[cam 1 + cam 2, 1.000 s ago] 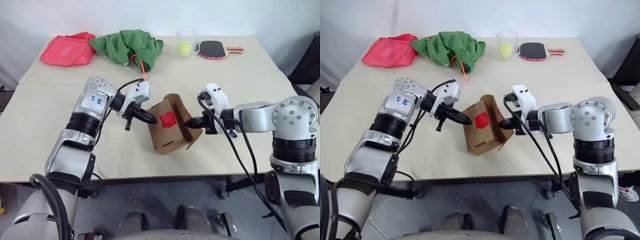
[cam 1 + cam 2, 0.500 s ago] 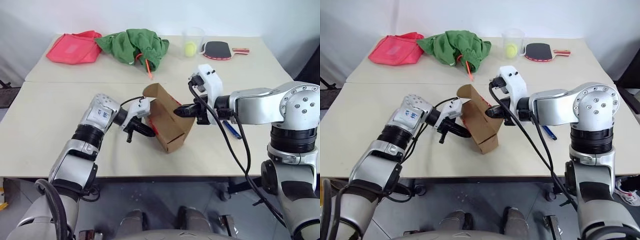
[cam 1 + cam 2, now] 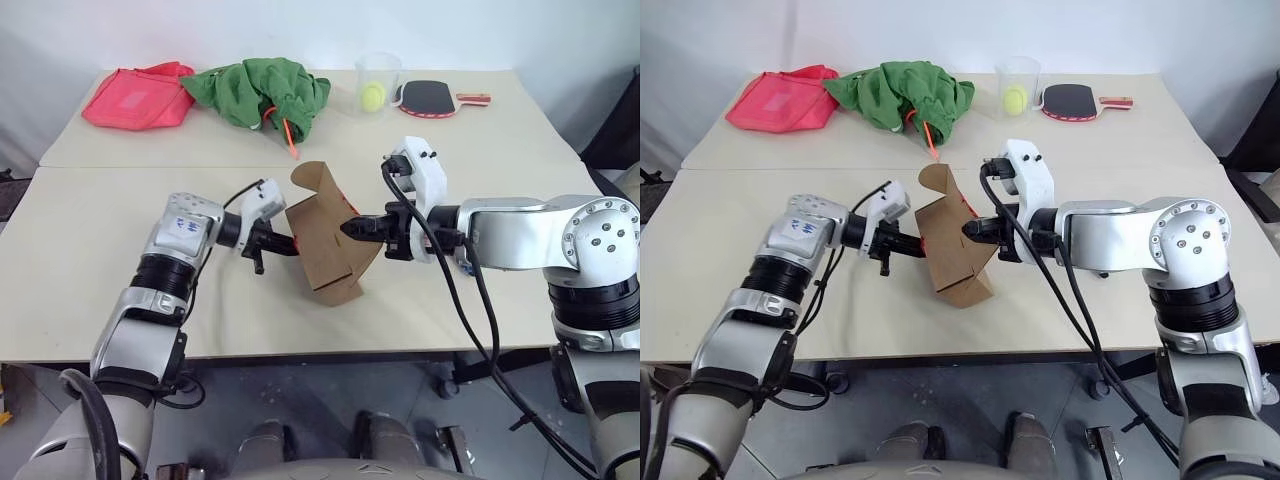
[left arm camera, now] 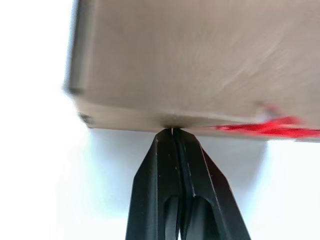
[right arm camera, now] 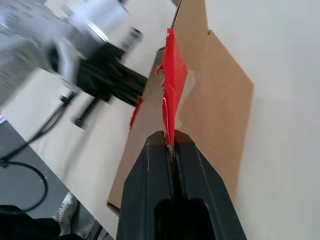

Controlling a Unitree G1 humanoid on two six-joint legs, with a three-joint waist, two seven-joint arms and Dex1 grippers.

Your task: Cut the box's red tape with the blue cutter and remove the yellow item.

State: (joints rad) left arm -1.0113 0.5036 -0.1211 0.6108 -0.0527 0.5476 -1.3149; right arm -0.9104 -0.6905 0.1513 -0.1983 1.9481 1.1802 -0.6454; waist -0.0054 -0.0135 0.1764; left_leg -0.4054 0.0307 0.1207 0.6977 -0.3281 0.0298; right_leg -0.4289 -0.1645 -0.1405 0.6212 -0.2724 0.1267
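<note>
Tilting up on its edge, the box (image 3: 325, 240) now rests on the counter (image 3: 90, 290) between the two arms, whereas a second ago it sat lower with its red-taped face turned toward the head camera. That face has been swung away, so that the plain brown sides are presented and only a sliver of the red tape (image 5: 172, 100) is seen at the flap. The left end effector (image 4: 173, 137) is pressed together, its tips butted against an edge of the box; whether cardboard is pinched between them cannot be told. The right end effector (image 5: 170, 142) is clamped together on the torn red tape and the flap edge. The tape looks ragged and split, so the cutting is judged to be done and the flap is being pulled open. The blue cutter (image 3: 462, 268) is glimpsed on the counter behind the right arm. The yellow item is presumably inside the box.
</note>
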